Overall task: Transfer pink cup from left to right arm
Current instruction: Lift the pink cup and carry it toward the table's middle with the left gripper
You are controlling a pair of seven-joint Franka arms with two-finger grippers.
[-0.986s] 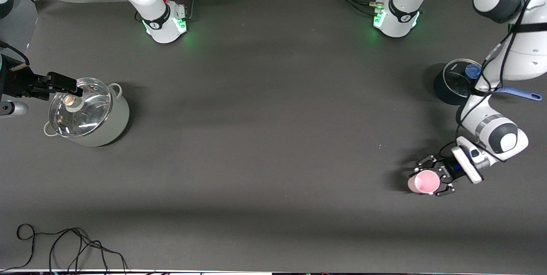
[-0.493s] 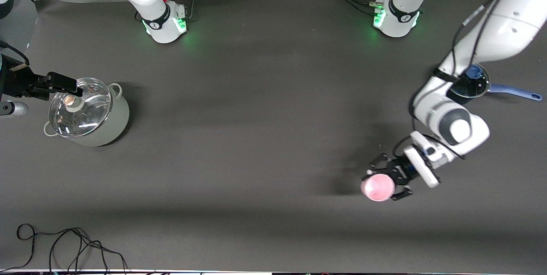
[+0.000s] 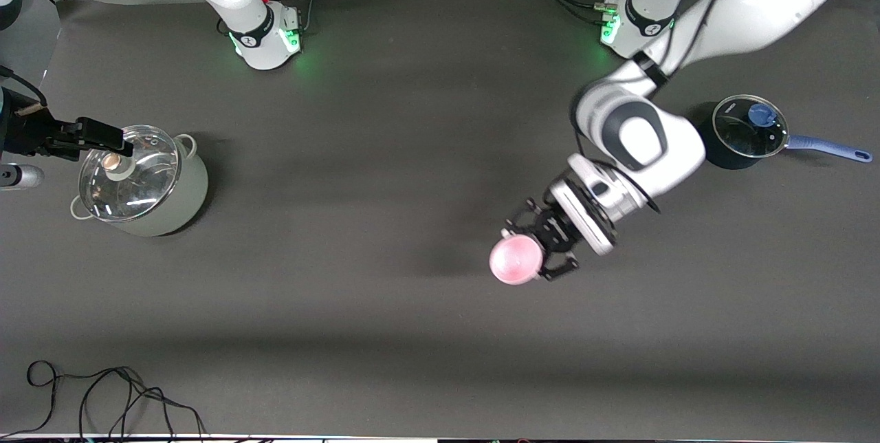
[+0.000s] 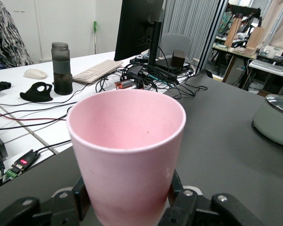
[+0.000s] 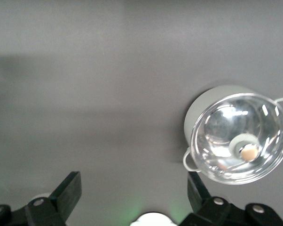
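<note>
The pink cup (image 3: 514,259) is a small pale-pink tumbler held in the air over the middle of the table, toward the left arm's end. My left gripper (image 3: 536,248) is shut on its lower part, one finger on each side. In the left wrist view the cup (image 4: 127,141) fills the middle, with my left gripper (image 4: 127,200) clamped round its base. My right gripper (image 3: 110,137) hovers over a lidded pot at the right arm's end, waiting. In the right wrist view my right gripper (image 5: 134,190) is open and empty.
A pale pot with a glass lid (image 3: 144,185) stands under the right gripper and also shows in the right wrist view (image 5: 240,136). A dark saucepan with a glass lid and blue handle (image 3: 746,128) stands at the left arm's end. A loose cable (image 3: 103,395) lies near the front edge.
My left arm has carried the pink cup from the left arm's end of the table toward the middle. The right arm has not moved.
</note>
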